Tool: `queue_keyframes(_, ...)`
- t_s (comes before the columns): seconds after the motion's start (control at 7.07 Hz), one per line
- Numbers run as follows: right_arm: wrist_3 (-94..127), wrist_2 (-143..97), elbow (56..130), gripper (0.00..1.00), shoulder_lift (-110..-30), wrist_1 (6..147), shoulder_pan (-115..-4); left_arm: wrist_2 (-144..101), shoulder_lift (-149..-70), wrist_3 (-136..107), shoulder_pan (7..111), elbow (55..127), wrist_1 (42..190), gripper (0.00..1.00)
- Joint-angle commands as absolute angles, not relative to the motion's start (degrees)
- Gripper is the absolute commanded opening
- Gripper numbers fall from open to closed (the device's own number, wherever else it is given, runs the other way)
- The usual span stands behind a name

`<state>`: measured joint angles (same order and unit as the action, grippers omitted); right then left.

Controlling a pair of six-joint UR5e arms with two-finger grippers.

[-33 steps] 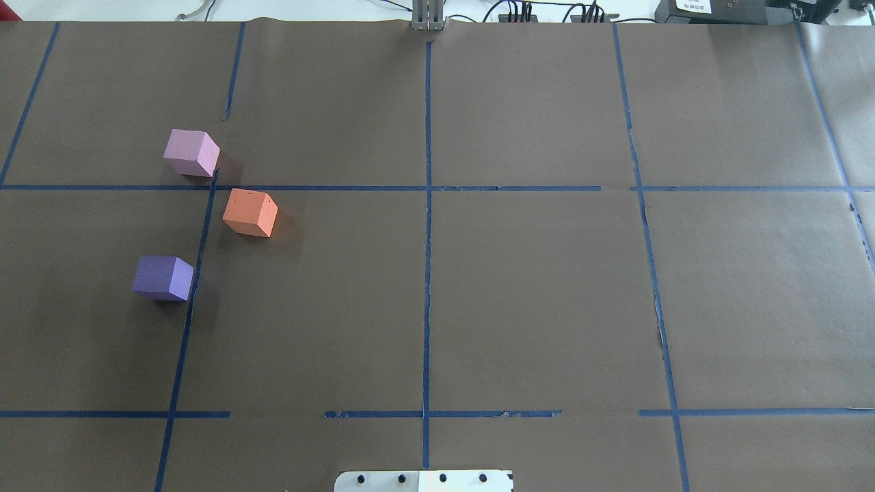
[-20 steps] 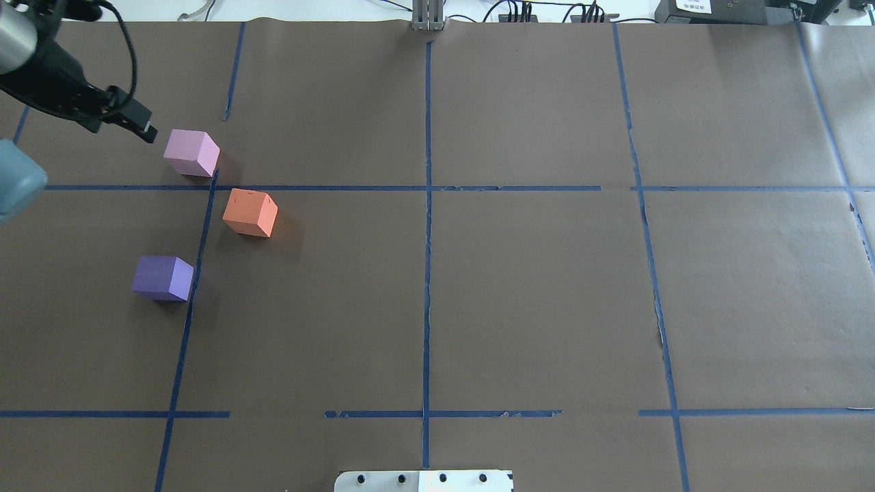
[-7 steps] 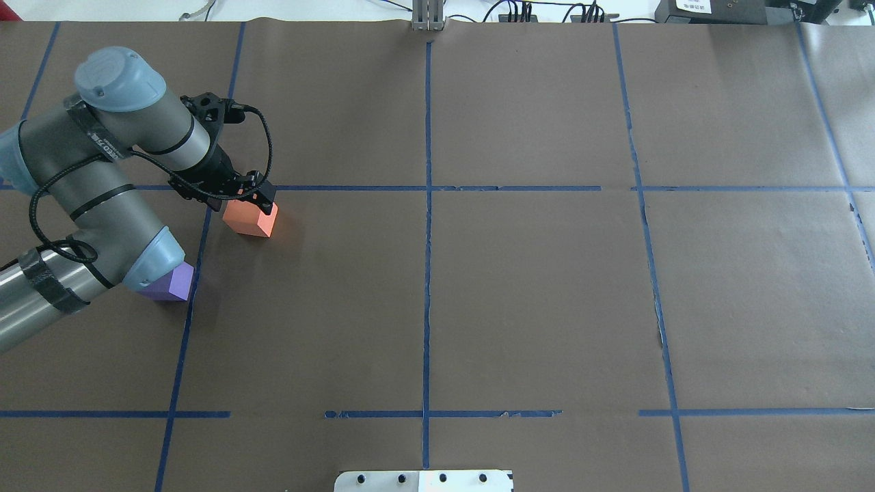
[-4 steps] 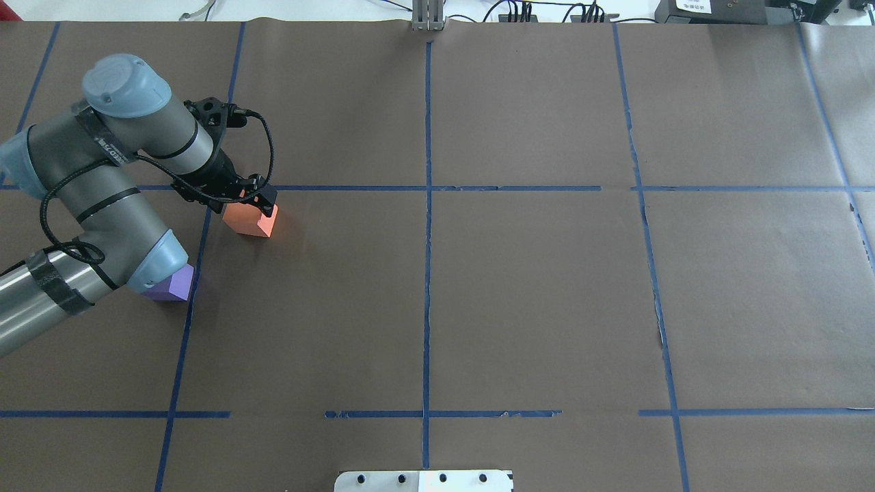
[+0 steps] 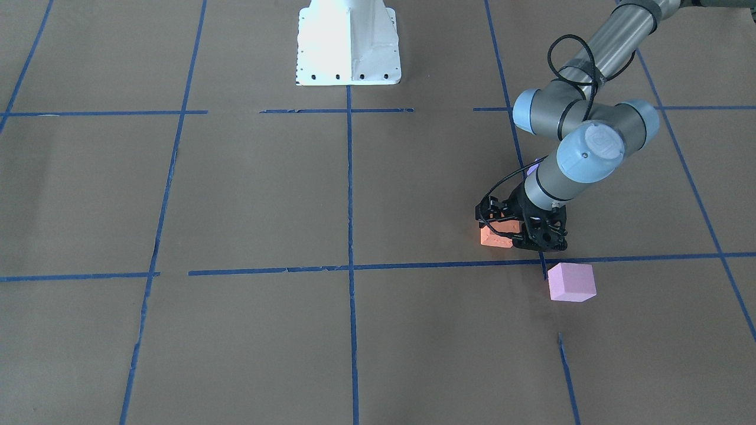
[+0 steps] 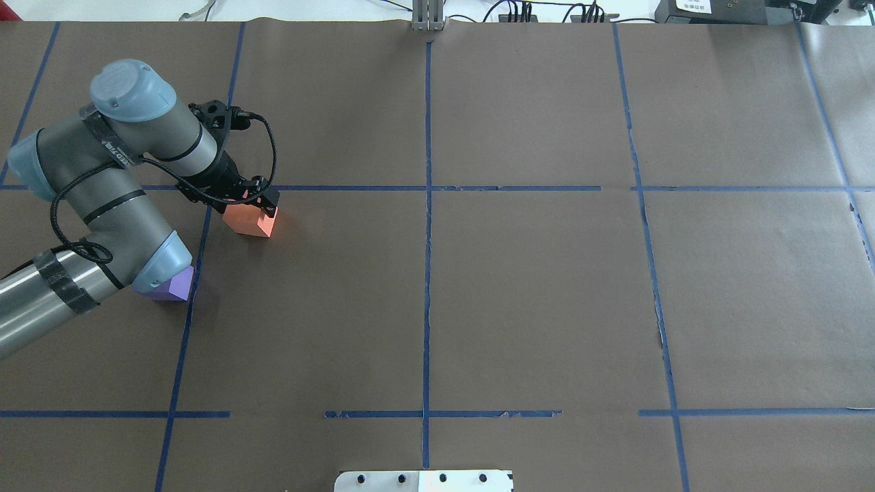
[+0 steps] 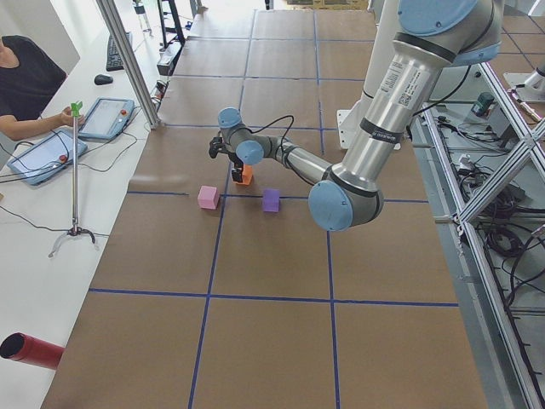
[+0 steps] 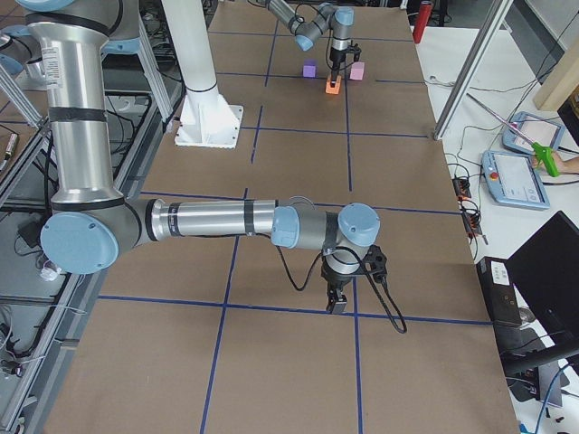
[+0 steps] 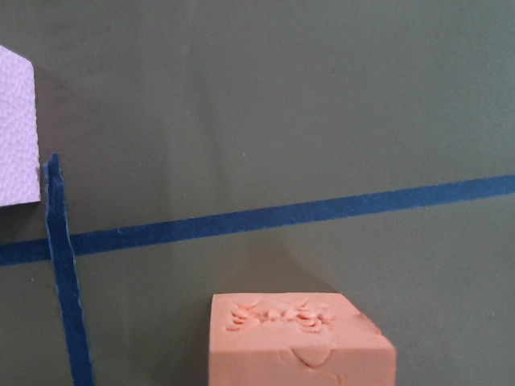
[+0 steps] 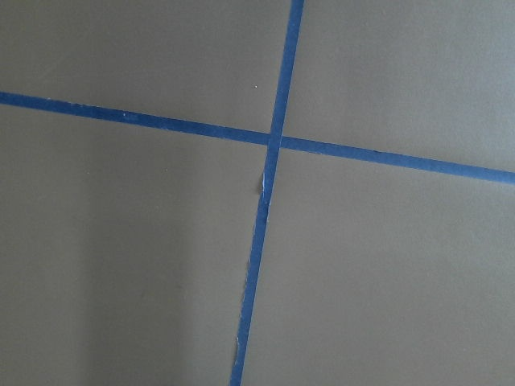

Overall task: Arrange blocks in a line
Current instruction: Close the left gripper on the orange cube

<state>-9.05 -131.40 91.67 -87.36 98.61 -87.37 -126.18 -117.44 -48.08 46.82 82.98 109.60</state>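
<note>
Step in hand: judged to be the pick-up of the orange block (image 6: 250, 223), first of the three to be handled; no line has been formed yet.
Left gripper (image 6: 258, 202): in the upper left of the overhead view, low over the orange block's top face, fingers pointing down.
Left pincer state: the jaws appear to stand at either side of the block's upper part. Whether they press on it cannot be told, and the left wrist view shows no fingers.
Orange block position: on the table (image 6: 547, 307), just below the horizontal blue tape line (image 6: 342, 188). The left wrist view has it at bottom centre, top face dented.
Pink block (image 5: 571, 282): in the front-facing view, right of centre, just below the horizontal tape, apart from the orange block.
Purple block (image 6: 171, 285): at the left of the overhead view, partly hidden under the left arm's elbow.
Layout: judged a loose zigzag, the orange block offset from the other two.
Right gripper (image 8: 336, 306): seen only in the right side view, raised over a tape crossing and well apart from the blocks; state cannot be told.
Next move: judged to call for a firm, square closure on the orange block, a lift clear of the table, then placement on the axis between pink and purple.
Risk: an off-centre grip may twist the block.
</note>
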Motion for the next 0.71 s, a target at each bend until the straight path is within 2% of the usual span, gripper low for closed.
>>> queue_keyframes(0.0, -9.1, -131.4, 91.7, 1.00, -87.4, 98.6, -87.4, -126.1, -117.5, -48.2, 46.7, 82.8, 109.8, 0.64)
queue_keyframes(0.14, -9.1, -131.4, 91.7, 1.00, -87.4, 98.6, -87.4, -126.2, -117.6, -50.1, 46.7, 83.0, 109.9, 0.26)
queue_keyframes(0.28, -9.1, -131.4, 91.8, 1.00, -87.4, 98.6, -87.4, -126.2, -117.7, -50.3, 46.8, 83.2, 109.8, 0.09)
queue_keyframes(0.42, -9.1, -131.4, 91.7, 1.00, -87.4, 98.6, -87.4, -126.6, -117.9, -50.1, 49.1, 84.6, 109.2, 0.02)
queue_keyframes(0.57, -9.1, -131.4, 91.7, 1.00, -87.4, 98.6, -87.4, -126.7, -117.0, -49.7, 51.9, 89.0, 105.9, 0.01)
